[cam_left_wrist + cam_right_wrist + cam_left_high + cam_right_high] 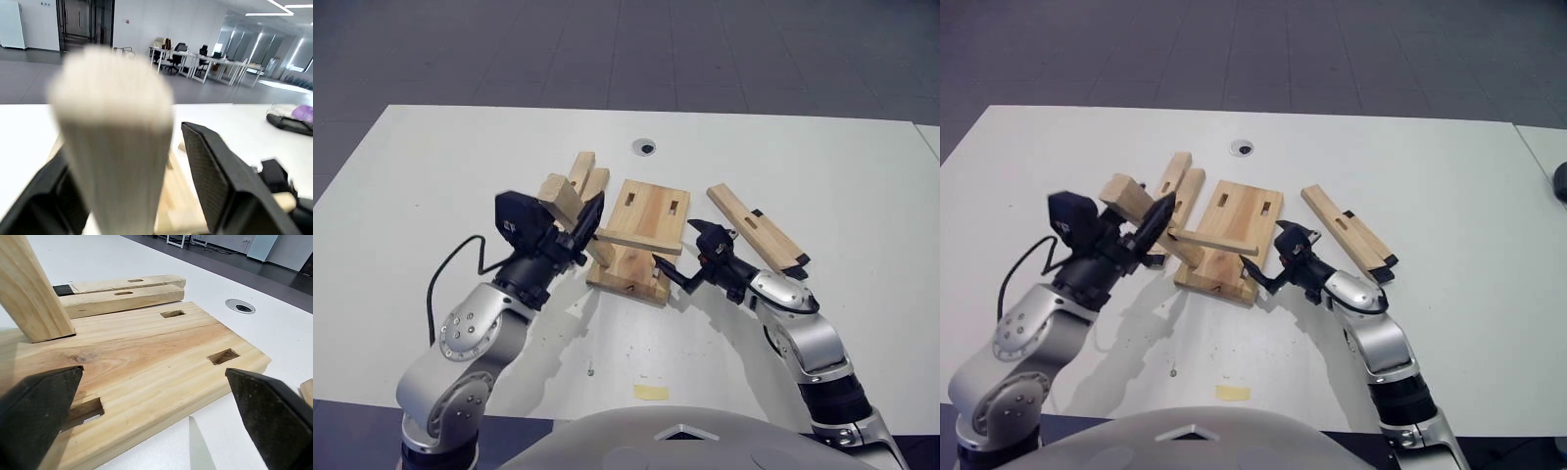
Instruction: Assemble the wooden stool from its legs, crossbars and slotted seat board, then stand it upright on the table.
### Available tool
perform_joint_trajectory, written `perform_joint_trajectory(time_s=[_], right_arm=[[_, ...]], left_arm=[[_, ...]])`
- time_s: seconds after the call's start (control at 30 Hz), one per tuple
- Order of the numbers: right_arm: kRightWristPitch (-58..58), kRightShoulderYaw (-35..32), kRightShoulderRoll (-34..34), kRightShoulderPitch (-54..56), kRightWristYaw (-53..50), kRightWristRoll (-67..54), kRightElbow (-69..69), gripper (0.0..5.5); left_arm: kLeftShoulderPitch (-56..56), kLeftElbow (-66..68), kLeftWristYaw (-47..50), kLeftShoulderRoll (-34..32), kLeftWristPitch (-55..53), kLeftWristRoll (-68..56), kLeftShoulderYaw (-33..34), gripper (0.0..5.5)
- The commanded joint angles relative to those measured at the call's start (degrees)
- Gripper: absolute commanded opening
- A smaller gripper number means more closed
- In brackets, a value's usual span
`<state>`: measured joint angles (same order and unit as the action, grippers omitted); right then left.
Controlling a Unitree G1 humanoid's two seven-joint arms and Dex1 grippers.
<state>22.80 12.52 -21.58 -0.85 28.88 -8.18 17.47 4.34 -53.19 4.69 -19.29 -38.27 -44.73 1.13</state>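
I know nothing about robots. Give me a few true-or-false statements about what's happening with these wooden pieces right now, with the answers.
1. The left gripper clamps a wooden leg. True.
2. The stool already stands finished and upright. False: the seat board lies down, with loose legs beside it.
3. The right gripper is open. True.
4. The seat board has no slots. False: rectangular slots are cut into it.
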Motion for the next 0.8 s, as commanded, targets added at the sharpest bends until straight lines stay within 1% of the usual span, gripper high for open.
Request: perform_joint_trajectory(time_s=[0.03, 0.13, 0.2, 0.3, 0.37, 0.43, 0.53, 0.6, 0.67, 0.8], right_arm=[[0.21, -0.24, 0.54, -0.13, -0.62, 0.31, 0.00, 5.40], [0.03, -0.60, 0.61, -0.57, -0.90, 0.33, -0.24, 5.40], [-0.04, -0.70, 0.69, -0.66, -0.97, 0.37, -0.42, 5.40], [-0.18, -0.72, 0.81, -0.83, -1.13, 0.44, -0.61, 5.40], [-0.42, -0.54, 0.83, -0.73, -0.95, 0.56, -1.07, 5.40], [-0.52, -0.61, 0.83, -0.88, -1.03, 0.72, -1.24, 5.40], [-0.75, -0.67, 0.98, -0.67, -1.06, 0.91, -1.75, 5.40], [-1.01, -0.57, 1.26, -0.13, -1.08, 0.98, -2.48, 5.40], [-1.19, -0.62, 1.53, -0.08, -1.35, 1.08, -2.80, 5.40], [-1.71, -0.09, 1.74, -0.02, -0.95, 1.29, -3.62, 5.40]], left_arm=[[-13.85, -0.40, 6.56, -2.20, -2.26, -15.87, 6.95, 3.42], [-26.24, 1.60, 11.99, -8.61, -1.31, -31.70, 10.65, 3.90], [-32.58, 3.72, 14.38, -13.17, -1.22, -37.33, 12.40, 4.18], [-36.15, 10.18, 15.78, -19.26, -1.80, -38.98, 16.59, 4.65], [-35.30, 14.94, 14.82, -22.80, -2.53, -37.35, 19.20, 5.06], [-30.96, 22.00, 12.29, -26.02, -4.09, -28.80, 18.60, 5.36], [-23.60, 30.95, 7.51, -26.60, -4.29, -17.91, 13.97, 5.39], [-18.74, 37.57, 3.86, -23.65, -4.00, -11.89, 8.96, 5.39], [-16.63, 45.79, 0.76, -19.98, -3.39, -6.73, 4.93, 5.39], [-16.92, 56.18, -5.62, -14.28, -0.85, 0.18, 1.62, 5.39]])
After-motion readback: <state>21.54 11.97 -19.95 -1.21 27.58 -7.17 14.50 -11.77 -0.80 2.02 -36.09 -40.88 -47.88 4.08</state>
